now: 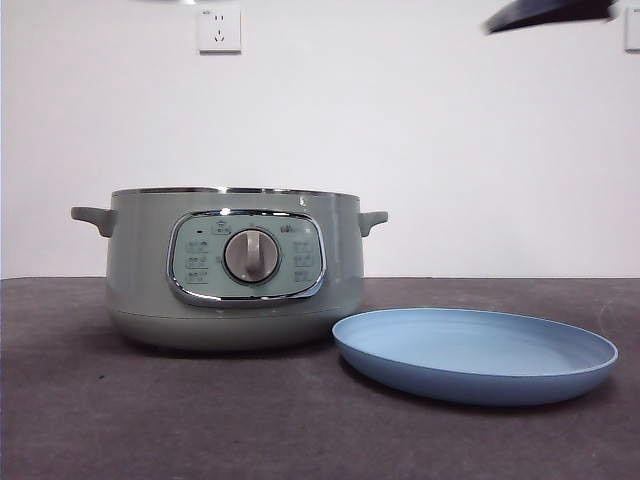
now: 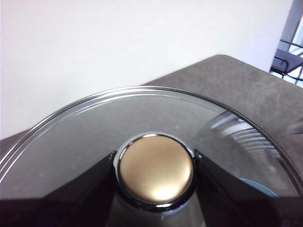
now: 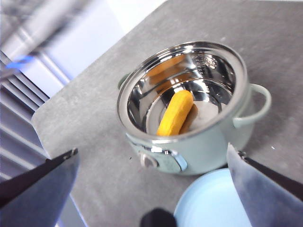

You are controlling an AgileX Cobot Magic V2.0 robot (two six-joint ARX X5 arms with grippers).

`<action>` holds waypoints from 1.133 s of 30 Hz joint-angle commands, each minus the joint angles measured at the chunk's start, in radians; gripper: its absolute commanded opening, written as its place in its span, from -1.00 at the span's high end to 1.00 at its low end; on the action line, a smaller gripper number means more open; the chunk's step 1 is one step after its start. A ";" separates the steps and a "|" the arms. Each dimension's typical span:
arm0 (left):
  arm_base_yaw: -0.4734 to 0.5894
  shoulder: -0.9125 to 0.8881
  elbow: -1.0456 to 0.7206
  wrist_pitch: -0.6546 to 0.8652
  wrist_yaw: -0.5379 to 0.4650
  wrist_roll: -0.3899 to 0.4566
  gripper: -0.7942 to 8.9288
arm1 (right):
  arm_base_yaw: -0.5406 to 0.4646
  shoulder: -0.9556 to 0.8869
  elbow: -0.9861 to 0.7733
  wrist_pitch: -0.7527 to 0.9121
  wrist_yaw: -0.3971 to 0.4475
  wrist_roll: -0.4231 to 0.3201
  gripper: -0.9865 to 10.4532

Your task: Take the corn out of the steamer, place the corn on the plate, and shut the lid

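The sage-green steamer (image 1: 235, 270) stands open on the table, its lid off. In the right wrist view the yellow-orange corn (image 3: 176, 113) lies inside the steamer's (image 3: 189, 142) shiny bowl. The light-blue plate (image 1: 475, 355) lies empty beside the steamer, to its right in the front view, and shows in the right wrist view (image 3: 213, 203). My left gripper (image 2: 155, 163) is shut on the knob (image 2: 155, 171) of the glass lid (image 2: 94, 127) and holds it up, out of the front view. My right gripper (image 3: 151, 151) is open and empty, high above the steamer and plate.
A dark grey table (image 1: 100, 420) stands before a white wall with a socket (image 1: 219, 30). A black arm tip (image 1: 550, 14) shows at the front view's top right. The table's edge (image 3: 42, 142) lies beyond the steamer in the right wrist view.
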 commanded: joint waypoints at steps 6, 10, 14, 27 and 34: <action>-0.002 -0.200 0.016 -0.135 -0.053 0.002 0.85 | 0.170 0.291 0.233 0.005 0.142 0.025 -0.22; -0.002 -0.275 0.016 -0.208 -0.070 0.000 0.85 | 0.241 0.451 0.403 -0.043 0.235 0.024 -0.22; -0.002 -0.336 0.016 -0.269 -0.113 0.001 0.85 | 0.296 0.609 0.575 -0.108 0.333 0.024 -0.21; -0.002 -0.404 0.016 -0.369 -0.110 0.002 0.85 | 0.418 0.977 0.762 -0.053 0.579 0.020 -0.15; -0.002 -0.404 0.016 -0.374 -0.108 0.005 0.85 | 0.418 1.040 0.762 -0.002 0.589 0.021 -0.10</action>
